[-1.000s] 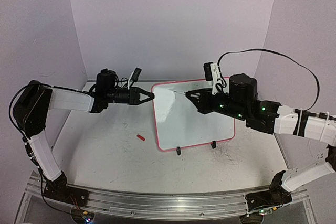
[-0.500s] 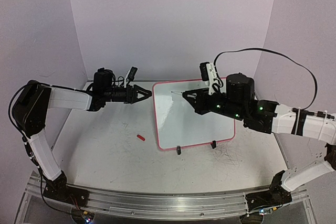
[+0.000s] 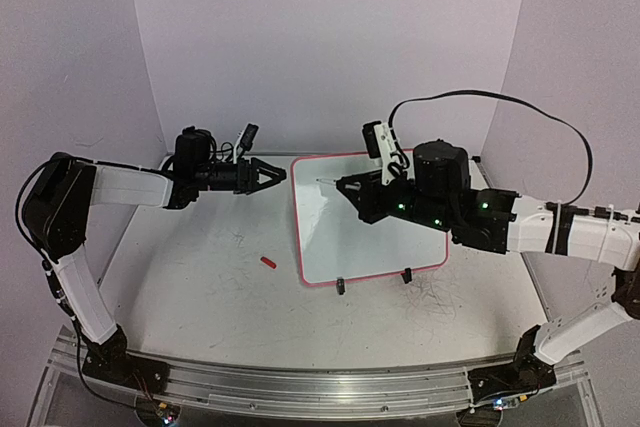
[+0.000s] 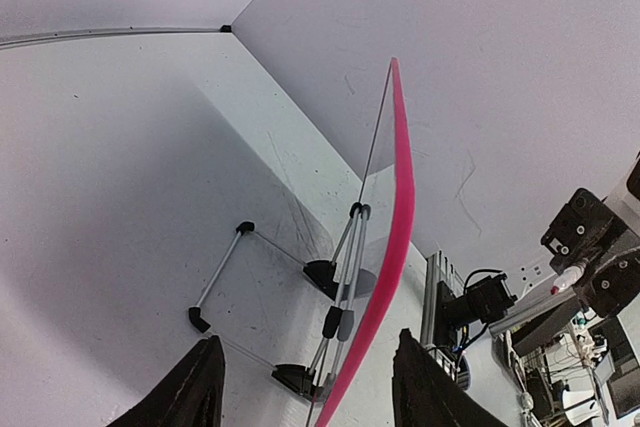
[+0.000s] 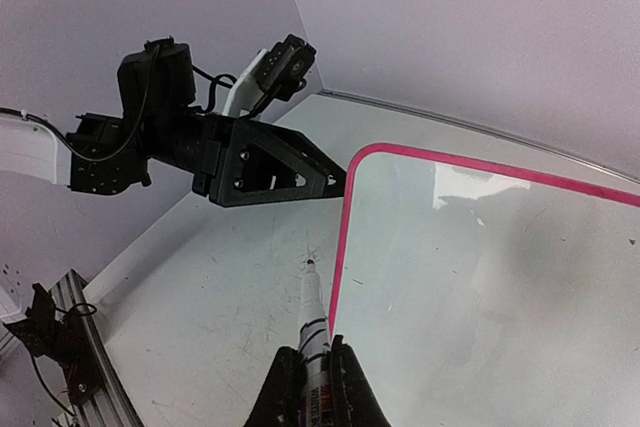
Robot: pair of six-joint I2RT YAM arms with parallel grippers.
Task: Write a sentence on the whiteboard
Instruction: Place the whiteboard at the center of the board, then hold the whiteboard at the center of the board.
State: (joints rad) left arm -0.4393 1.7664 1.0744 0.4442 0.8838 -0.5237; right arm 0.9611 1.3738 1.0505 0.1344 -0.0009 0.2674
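1. Standing propped on the table (image 3: pixel 200 292), the whiteboard (image 3: pixel 345 247) sits a little right of centre and leans back on thin wire legs with two black clip feet (image 3: pixel 340 288) at its near edge. Its red-pink rim runs unbroken around the visible corners.
2. Left gripper (image 3: pixel 282 175): reaches in from the left at the level of the board's upper left corner. The left wrist view shows its two fingers (image 4: pixel 195 392) well apart with nothing between them. The board's rim lines up with the gap ahead of them. Contact with the board cannot be confirmed.
3. Right gripper (image 5: pixel 313 372): reaches in from the right across the board's face, fingers closed tight on a marker (image 5: pixel 312 312), a white barrel with a red tip.
4. Marker tip: it points toward the board's upper left area, close to the left rim. Whether it touches the surface cannot be told.
5. The two grippers face each other near that corner, close but apart.
6. Other item: a small red piece (image 3: pixel 267 262) lies on the table left of the board, apart from it.
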